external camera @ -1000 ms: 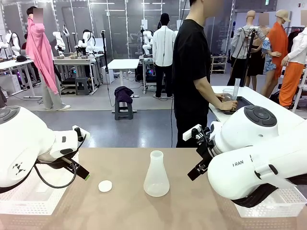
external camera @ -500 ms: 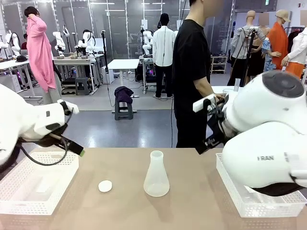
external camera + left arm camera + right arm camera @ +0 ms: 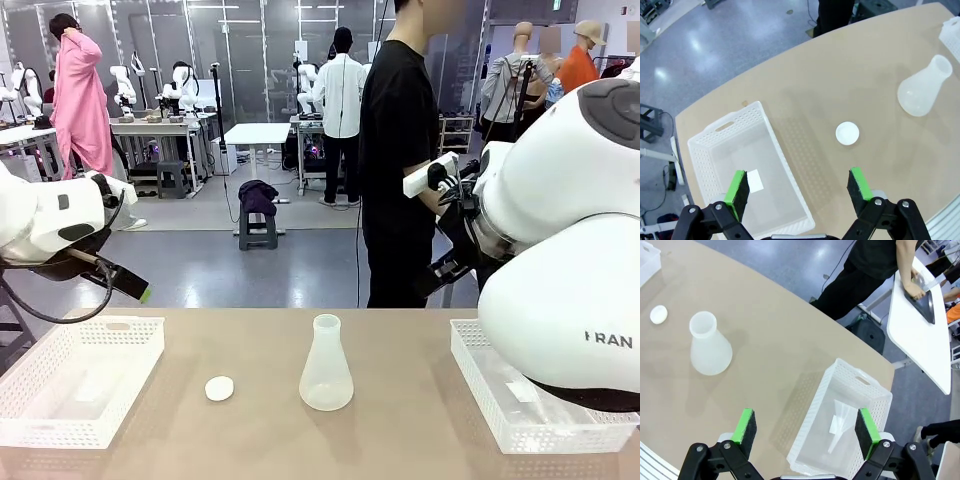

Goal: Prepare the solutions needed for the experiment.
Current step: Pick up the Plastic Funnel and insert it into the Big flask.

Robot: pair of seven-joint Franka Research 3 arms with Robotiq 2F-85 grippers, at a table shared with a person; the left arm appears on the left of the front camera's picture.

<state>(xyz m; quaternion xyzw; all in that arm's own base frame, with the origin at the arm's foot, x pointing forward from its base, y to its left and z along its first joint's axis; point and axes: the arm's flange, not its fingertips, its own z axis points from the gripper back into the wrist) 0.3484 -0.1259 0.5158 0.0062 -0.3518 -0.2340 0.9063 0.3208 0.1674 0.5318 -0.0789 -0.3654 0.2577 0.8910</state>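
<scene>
Two end effectors are hanging high over the table (image 3: 400, 410), and both are standing spread wide with nothing between their green pads. The left end effector (image 3: 797, 175) is looking down near the left basket (image 3: 700, 145). The right end effector (image 3: 805, 415) is looking down near the right basket (image 3: 860, 377). I think the job is only getting started, because no arm is touching anything.

Between the two baskets, the flask (image 3: 326, 365) is standing upright and open in the middle of the table. The little round cap (image 3: 219, 388) is lying flat near it, on the robot's left side, not touching it.

For the next move, one arm is going to need to come down to the flask and close gently on it. The flask looks light, so a bump could be tipping it over.

At the far side, the person (image 3: 398, 150) is turning away, with a hand (image 3: 912, 289) busy at another white table, so that work is hard to see. The right basket is holding what may be a clear funnel (image 3: 837, 427), but it is too pale to be sure. The left basket is holding a small white card (image 3: 755, 181). Whether any solution is sitting in the flask, I cannot tell through its cloudy wall.
</scene>
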